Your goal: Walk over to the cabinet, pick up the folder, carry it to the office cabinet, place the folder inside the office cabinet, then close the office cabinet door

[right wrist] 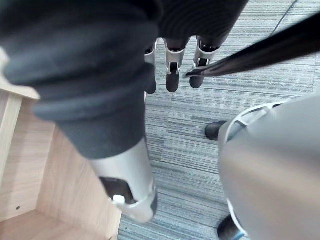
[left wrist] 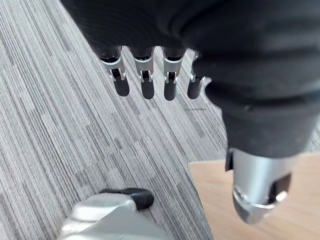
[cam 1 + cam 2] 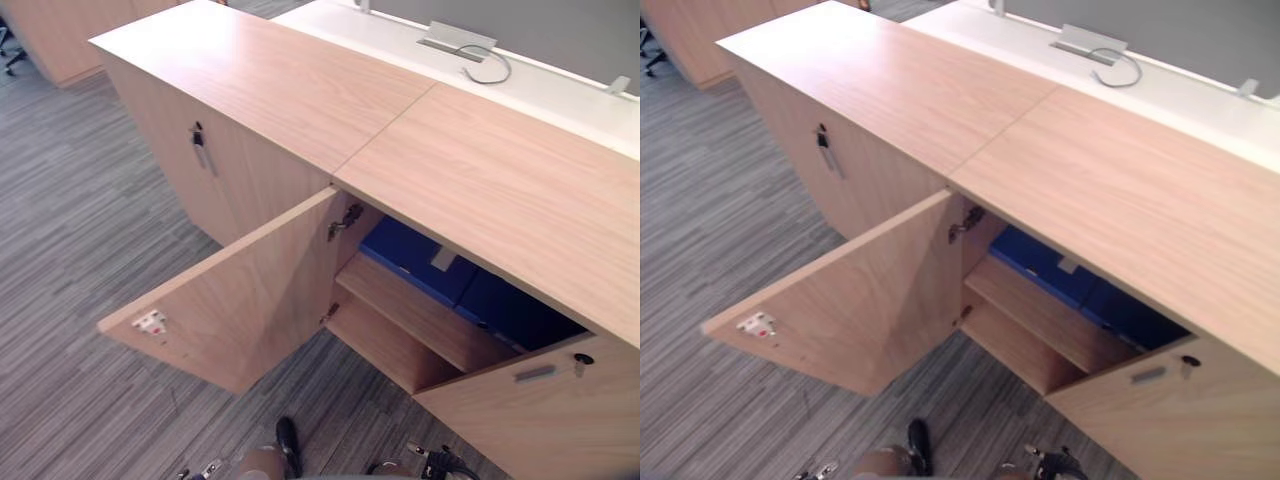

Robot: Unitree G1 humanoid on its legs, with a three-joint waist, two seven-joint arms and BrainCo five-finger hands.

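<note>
At the centre of the head view, the office cabinet [image 3: 480, 190] stands with its left door [image 3: 250, 300] swung wide toward me. The right door [image 3: 545, 420] crosses the lower right, and I cannot tell whether it is fully shut. The blue folder [image 3: 415, 250] lies in the upper compartment on the shelf [image 3: 420, 320], touching a second blue case [image 3: 510, 310] to its right. I see nothing in the compartment below, though much of it is hidden.

My left hand [image 2: 146, 80] and right hand [image 1: 171, 75] both hang over the carpet [image 3: 70, 250], fingers straight and apart, holding nothing.

I judge that only the closing is left. I would take the left hand round to the door's far face near its free edge at lower left. Then I'd push with flat fingers in a smooth arc toward the hinges, first checking that the folder sits behind the shelf front.
</note>
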